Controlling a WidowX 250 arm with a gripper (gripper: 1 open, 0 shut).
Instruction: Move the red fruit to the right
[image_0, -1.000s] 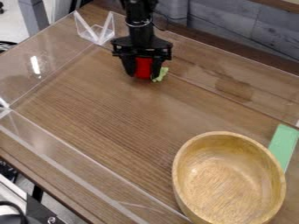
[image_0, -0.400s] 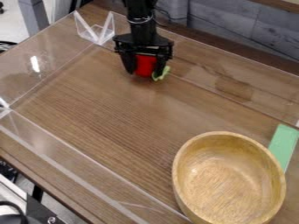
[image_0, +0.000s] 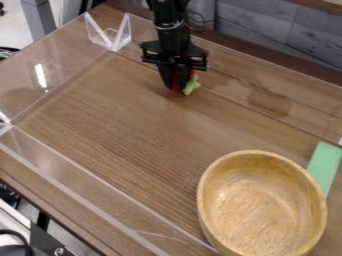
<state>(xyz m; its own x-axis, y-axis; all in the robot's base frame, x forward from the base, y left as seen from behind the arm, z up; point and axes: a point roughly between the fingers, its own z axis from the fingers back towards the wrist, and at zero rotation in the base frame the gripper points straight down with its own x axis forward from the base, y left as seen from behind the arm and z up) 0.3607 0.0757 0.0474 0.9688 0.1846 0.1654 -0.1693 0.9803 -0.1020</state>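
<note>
Gripper (image_0: 179, 82) jaws clamped on red fruit (image_0: 189, 85) — wooden bowl (image_0: 262, 207) well apart — no readable writing

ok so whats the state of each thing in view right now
gripper: pointing down, jaws narrowed around the red fruit
red fruit: between the jaws, mostly hidden, red edge and green cap showing; cannot tell if it is off the table
wooden bowl: upright, empty, at the front right
green card: lying flat beside the bowl at the right edge
table: wood top inside clear walls
</note>
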